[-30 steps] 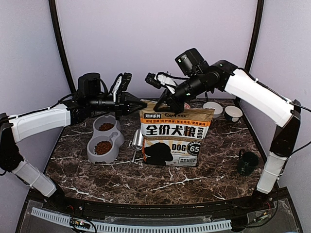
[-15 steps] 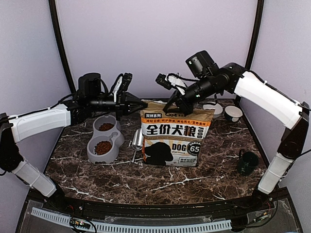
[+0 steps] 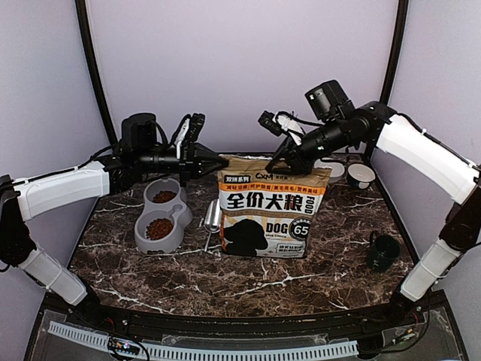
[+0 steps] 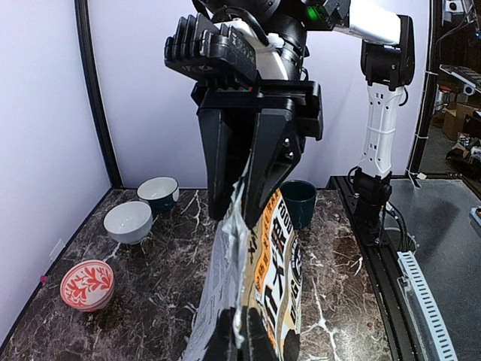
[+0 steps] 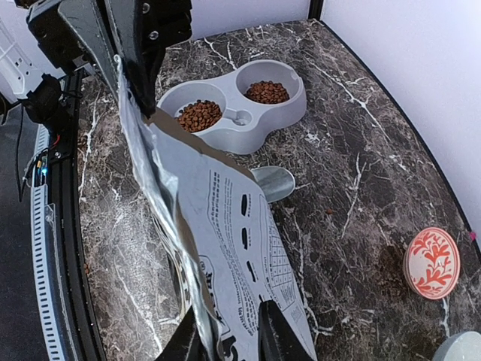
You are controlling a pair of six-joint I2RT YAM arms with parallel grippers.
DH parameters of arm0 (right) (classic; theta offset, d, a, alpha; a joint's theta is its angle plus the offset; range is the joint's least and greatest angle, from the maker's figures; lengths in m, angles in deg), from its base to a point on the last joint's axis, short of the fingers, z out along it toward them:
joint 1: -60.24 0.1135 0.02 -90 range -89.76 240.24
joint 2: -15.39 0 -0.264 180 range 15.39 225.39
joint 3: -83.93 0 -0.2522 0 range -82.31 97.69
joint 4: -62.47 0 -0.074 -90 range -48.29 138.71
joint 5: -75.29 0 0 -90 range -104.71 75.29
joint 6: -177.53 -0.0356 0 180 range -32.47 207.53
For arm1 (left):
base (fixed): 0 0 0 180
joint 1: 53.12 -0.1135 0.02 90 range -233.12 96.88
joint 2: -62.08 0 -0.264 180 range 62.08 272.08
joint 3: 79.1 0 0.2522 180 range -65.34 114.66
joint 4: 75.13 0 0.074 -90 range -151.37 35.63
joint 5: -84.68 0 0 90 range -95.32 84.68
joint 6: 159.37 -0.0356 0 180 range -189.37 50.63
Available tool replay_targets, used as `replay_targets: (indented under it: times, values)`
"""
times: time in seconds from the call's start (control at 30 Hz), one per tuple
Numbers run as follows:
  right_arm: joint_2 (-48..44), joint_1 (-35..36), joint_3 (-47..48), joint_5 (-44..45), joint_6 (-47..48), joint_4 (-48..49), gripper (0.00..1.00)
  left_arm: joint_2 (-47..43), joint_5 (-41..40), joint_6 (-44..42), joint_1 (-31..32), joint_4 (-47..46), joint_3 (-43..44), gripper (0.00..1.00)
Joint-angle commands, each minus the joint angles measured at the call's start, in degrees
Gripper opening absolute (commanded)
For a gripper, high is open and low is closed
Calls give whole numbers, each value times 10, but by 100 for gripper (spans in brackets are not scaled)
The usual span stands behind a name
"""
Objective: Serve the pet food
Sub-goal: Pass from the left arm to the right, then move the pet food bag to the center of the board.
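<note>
Starting at the left of the overhead view, your left gripper (image 3: 213, 162) was pressed together on the top edge of the dog-food bag (image 3: 267, 218), at the bag's eleven o'clock corner. At nine o'clock from the bag sat the grey double bowl (image 3: 154, 247). The pet food (image 3: 158, 228) lay in both of its wells as small heaps of reddish-brown pellets. A silvery scoop (image 3: 211, 218) lay on the marble table (image 3: 301, 278) between bowl and bag, just beside the bag. The bag stood upright at mid-table, printed face toward the arm bases.

Your right gripper (image 3: 288, 162) was at the middle of the bag's top edge. In its wrist view its fingers (image 5: 279, 338) stood a little apart, one on each side of the bag's top edge, with a gap showing beside the sheet.

Behind the bag, at about one o'clock, sat a red patterned bowl (image 5: 431, 263). At two o'clock you had a white bowl (image 3: 328, 167) and a blue-rimmed bowl (image 3: 361, 174) side by side. A dark green cup (image 3: 383, 253) stood well apart at four o'clock.
</note>
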Motion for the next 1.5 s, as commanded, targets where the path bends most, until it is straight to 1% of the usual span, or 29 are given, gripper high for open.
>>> replay_targets:
  times: [0.0,0.2,0.3,0.33,0.5,0.57,0.7,0.8,0.83,0.87,0.9,1.1,1.2,1.33,1.47]
  values:
    - [-30,-18,-22,39,-1,-1,20,-24,22,-5,-2,8,-2,0]
    - [-40,-23,-40,34,1,2,17,-26,21,-6,-2,9,-2,0]
    - [-41,-23,-43,26,2,1,3,-26,20,-6,-2,9,-2,0]
    - [-40,-23,-42,24,3,0,0,-26,20,-6,-2,9,-2,0]
    - [-39,-24,-37,19,3,5,0,-28,17,-6,-2,8,-1,1]
    - [-40,-24,-34,28,2,10,0,-29,14,-7,-2,10,-1,10]
    - [-47,-24,-25,56,-1,29,0,-35,2,-13,-2,14,-1,47]
    - [-57,-25,-23,88,-5,50,0,-42,-19,-15,-2,12,-5,67]
    - [-61,-27,-24,101,-7,59,0,-46,-28,-15,-2,9,-7,81]
    - [-65,-29,-26,111,-9,69,0,-49,-39,-13,-2,5,-10,94]
    - [-70,-30,-27,118,-10,77,0,-52,-52,-10,-2,0,-14,98]
    - [-96,-34,-34,160,-23,132,0,-82,-185,-9,-2,-45,-44,99]
    - [-114,-34,-45,181,-27,167,0,-107,-299,-22,-2,-69,-65,99]
    - [-137,-35,-62,206,-35,219,0,-156,-452,-36,-2,-144,-125,99]
    - [-162,-35,-87,232,-41,287,0,-190,-592,-48,-2,-206,-162,99]
